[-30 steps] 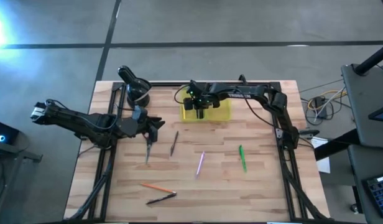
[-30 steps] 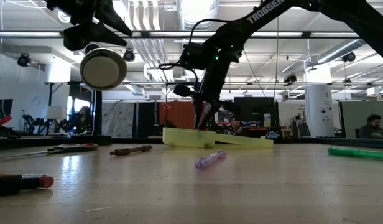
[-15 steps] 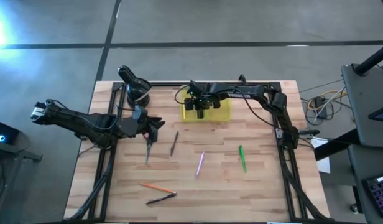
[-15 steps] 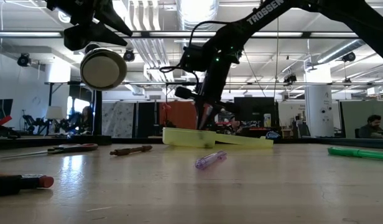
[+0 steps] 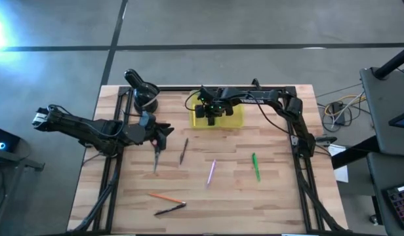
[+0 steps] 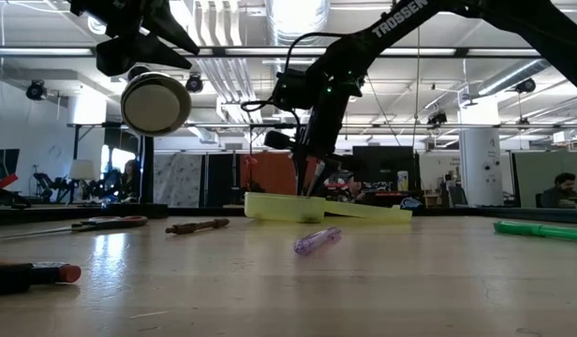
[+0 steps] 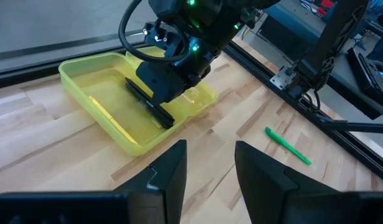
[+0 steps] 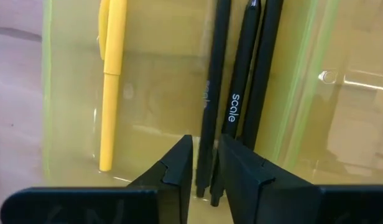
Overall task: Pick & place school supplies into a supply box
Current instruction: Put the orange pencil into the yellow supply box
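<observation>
The right end effector (image 5: pixel 210 113) hangs just above the supply box (image 5: pixel 233 118); its fingers have just parted a little and hold nothing, so the black pen (image 8: pixel 242 99) now lies inside beside a yellow pen (image 8: pixel 110 74). This placement seems finished. The left end effector (image 5: pixel 164 130), open and empty, waits well to the left of the box, with the scissors (image 5: pixel 156 157) and other pens still on the bench (image 5: pixel 274 196).

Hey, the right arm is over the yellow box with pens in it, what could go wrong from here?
1. The right gripper has its fingers low inside the supply box, right by the black pens. Lifting away might drag one out or tip it onto the rim.
2. The box is light and shallow; a nudge could slide it.
3. The left gripper hovers nearby with fingers apart; both arms reaching in together might collide.
</observation>
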Robot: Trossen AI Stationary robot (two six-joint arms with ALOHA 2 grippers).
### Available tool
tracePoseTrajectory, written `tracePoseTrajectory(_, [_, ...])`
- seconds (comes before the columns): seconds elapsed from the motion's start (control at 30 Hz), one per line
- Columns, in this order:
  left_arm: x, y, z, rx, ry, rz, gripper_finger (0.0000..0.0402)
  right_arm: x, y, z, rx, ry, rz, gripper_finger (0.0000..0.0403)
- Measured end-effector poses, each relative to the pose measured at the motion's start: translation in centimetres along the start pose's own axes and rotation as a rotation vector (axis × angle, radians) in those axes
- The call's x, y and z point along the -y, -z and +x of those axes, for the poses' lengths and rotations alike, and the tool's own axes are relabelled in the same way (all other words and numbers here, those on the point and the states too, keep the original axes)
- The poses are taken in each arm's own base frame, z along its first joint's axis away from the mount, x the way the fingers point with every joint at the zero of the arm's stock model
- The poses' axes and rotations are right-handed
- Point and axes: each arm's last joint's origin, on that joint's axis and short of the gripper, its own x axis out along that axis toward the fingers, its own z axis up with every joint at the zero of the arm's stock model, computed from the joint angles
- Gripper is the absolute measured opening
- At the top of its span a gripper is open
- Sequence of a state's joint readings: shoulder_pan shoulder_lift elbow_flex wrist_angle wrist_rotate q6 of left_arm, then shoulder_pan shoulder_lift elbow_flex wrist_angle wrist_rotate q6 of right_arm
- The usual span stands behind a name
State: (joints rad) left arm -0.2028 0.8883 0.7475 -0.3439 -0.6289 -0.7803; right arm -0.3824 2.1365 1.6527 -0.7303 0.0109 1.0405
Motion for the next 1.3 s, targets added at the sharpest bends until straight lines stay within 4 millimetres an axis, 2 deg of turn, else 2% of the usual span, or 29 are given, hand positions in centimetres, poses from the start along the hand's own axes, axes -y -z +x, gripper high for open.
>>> tracePoseTrajectory(0.27, [0.0, 0.0, 0.0, -0.004, 0.003, -0.001, 0.0119, 0.0, 0.0, -0.3, 0.002, -0.004, 0.019, 0.0081])
tracePoseTrajectory(0.5, [0.0, 0.1, 0.0, -0.017, 0.016, -0.004, 0.0119, -0.5, -0.4, -3.1, 0.044, -0.042, -0.009, 0.0081])
tracePoseTrajectory(0.67, [0.1, 0.1, 0.0, -0.034, 0.029, -0.002, 0.0119, -0.8, 0.0, -6.6, 0.071, -0.087, -0.069, 0.0082])
tracePoseTrajectory(0.8, [0.0, 0.4, 0.0, -0.093, 0.052, -0.013, 0.0119, -0.6, 0.9, -10.4, 0.116, -0.099, -0.183, 0.0082])
tracePoseTrajectory(0.9, [-0.1, 0.9, -0.1, -0.187, 0.090, -0.023, 0.0119, -0.6, 1.8, -13.3, 0.170, -0.141, -0.332, 0.0082])
tracePoseTrajectory(1.13, [0.4, 1.9, -0.5, -0.386, 0.226, -0.003, 0.0119, -0.7, 5.3, -19.3, 0.225, -0.283, -0.649, 0.0082])
tracePoseTrajectory(1.3, [1.3, 3.1, -1.1, -0.464, 0.307, 0.096, 0.0118, 0.0, 7.7, -21.9, 0.234, -0.316, -0.787, 0.0077])
